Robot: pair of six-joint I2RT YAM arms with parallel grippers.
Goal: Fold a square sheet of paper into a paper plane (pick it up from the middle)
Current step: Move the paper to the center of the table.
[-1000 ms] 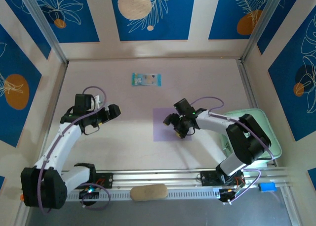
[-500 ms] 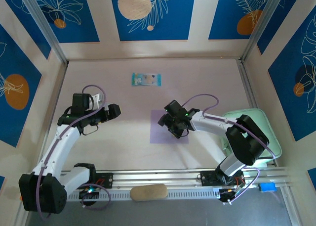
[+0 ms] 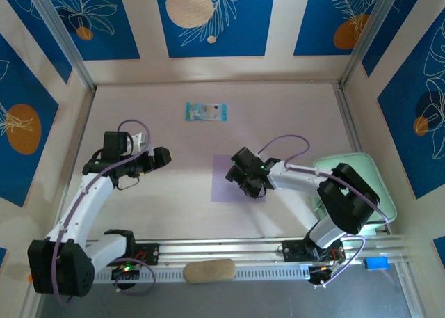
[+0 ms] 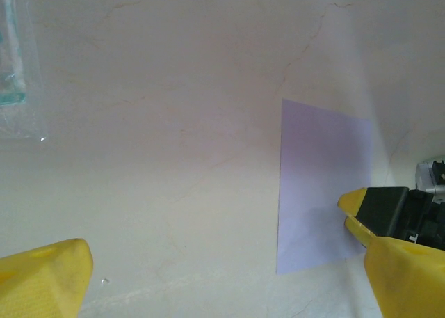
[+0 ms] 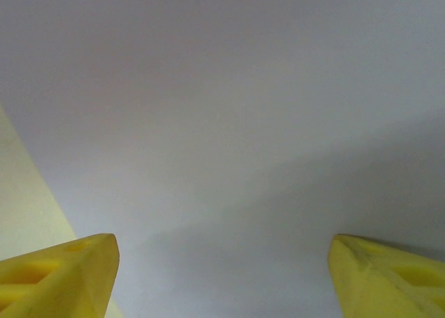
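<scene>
Top external view: my right claw (image 3: 238, 178) hangs over the thin pale lilac square sheet of paper (image 3: 222, 190), which lies flat and unfolded on the pale tabletop (image 3: 174, 213) in mid-table. My left claw (image 3: 162, 156) waits well apart to the left, its jaws spread wide and empty. A small blue-green printed packet (image 3: 206, 111) lies towards the far wall, and a mint-green tray (image 3: 381, 196) sits by my right arm; neither matters to this step.

Left wrist view: between my left claw's yellow fingers (image 4: 43, 277), the lilac sheet (image 4: 320, 165) shows its straight left edge and near corner. One yellow tip of the right claw (image 4: 356, 205) stands over the sheet's right part.

Right wrist view: my right claw (image 5: 222, 266) is spread apart with nothing between its fingers (image 5: 64, 275), and the lilac sheet (image 5: 229, 102) lies close beneath. A strip of bare table (image 5: 21, 207) shows at left. Whether the tips touch the paper I cannot tell.

To do this well, I judge I should centre on the sheet's middle, press both tips down lightly, then close slowly so the paper buckles up between the pads. A hard push would likely slide the sheet instead.
</scene>
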